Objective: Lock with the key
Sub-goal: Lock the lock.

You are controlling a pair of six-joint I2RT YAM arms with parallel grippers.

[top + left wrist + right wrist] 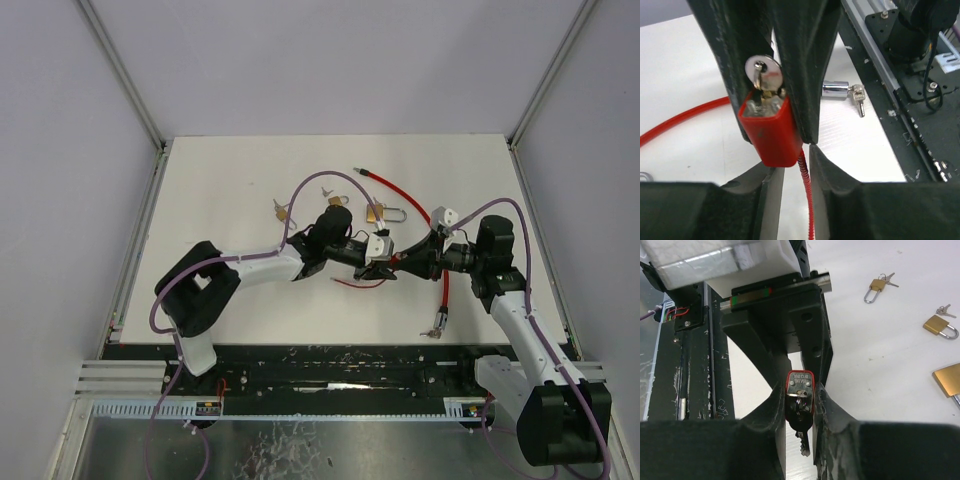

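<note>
Our right gripper (pixel 800 390) is clamped on the key end of the red lock (pixel 771 135), held up between both arms with the key (pixel 763 70) seated. The left gripper (pixel 796 160) has its jaws slightly apart around the red cable (pixel 806 200). We judge it best to steady the body with the left, then pinch the key head squarely and turn it on its own axis.

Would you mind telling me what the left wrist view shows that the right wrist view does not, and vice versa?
Only the left wrist view shows the red cable trailing away and a chrome cable end with small keys beside it. Only the right wrist view shows the brass padlocks lying loose, one of them with keys attached and another with keys beside it. Both views show the red lock body with its key inserted, closely flanked by black gripper fingers.
</note>
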